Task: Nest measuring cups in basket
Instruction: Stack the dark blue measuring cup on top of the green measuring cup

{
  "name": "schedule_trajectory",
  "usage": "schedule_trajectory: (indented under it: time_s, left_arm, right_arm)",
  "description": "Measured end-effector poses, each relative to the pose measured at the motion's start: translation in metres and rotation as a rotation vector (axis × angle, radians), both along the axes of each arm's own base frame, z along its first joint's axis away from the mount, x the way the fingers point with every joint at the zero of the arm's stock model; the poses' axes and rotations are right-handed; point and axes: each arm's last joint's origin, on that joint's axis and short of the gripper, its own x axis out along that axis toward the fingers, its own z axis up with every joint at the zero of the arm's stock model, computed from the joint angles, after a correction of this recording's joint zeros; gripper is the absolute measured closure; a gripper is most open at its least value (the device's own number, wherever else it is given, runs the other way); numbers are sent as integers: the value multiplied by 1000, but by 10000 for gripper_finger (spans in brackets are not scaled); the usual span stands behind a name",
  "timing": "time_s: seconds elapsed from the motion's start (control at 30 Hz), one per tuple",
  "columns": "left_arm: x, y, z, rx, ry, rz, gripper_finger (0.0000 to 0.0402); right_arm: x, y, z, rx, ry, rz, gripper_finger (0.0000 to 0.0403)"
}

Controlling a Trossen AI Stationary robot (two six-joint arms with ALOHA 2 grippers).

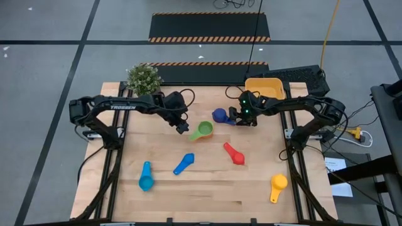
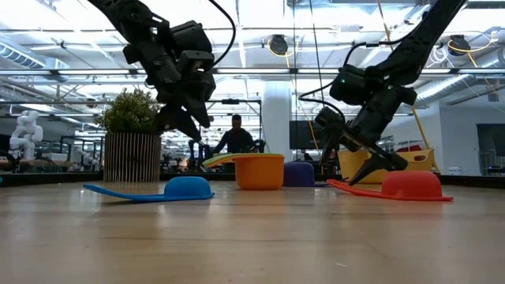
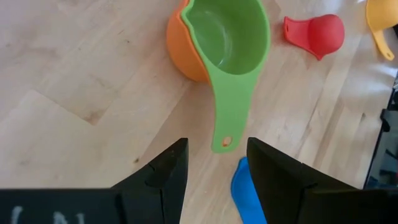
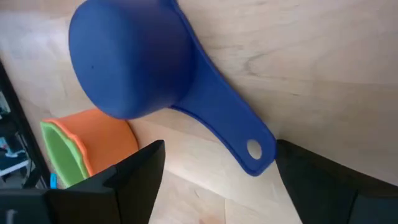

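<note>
A green cup (image 1: 204,130) sits nested in an orange cup (image 3: 183,53) near the table's middle. My left gripper (image 1: 182,127) is open just to its left, raised above the table (image 2: 185,125). Its fingers stand on either side of the green handle's free end (image 3: 225,142) without touching. A dark blue cup (image 1: 220,115) lies bowl-bottom up (image 4: 130,56). My right gripper (image 1: 242,119) is open to its right, low over the table (image 2: 371,170), and its fingers flank the handle's holed end (image 4: 252,149). The yellow-orange basket (image 1: 264,88) stands at the far right.
Red (image 1: 233,154), blue (image 1: 183,164), teal (image 1: 146,177) and yellow (image 1: 278,187) cups lie spread over the near half of the table. A potted plant (image 1: 144,78) stands at the far left corner. A person (image 2: 235,136) shows in the room beyond.
</note>
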Motion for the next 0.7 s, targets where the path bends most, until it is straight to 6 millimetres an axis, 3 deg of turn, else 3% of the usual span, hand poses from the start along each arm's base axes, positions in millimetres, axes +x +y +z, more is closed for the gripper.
schedule_trajectory:
  time_s: [0.27, 0.6, 0.7]
  left_arm:
    - [0, -1, 0, 16, -3, -23, 236]
    - [2, -7, 0, 16, 7, -20, 236]
    - [4, -12, -1, 18, 14, -23, 236]
  right_arm:
    - [0, 8, -4, 3, 20, 2, 191]
    - [-9, 19, -17, 1, -18, 2, 384]
    - [-10, 20, -18, -4, -26, 6, 391]
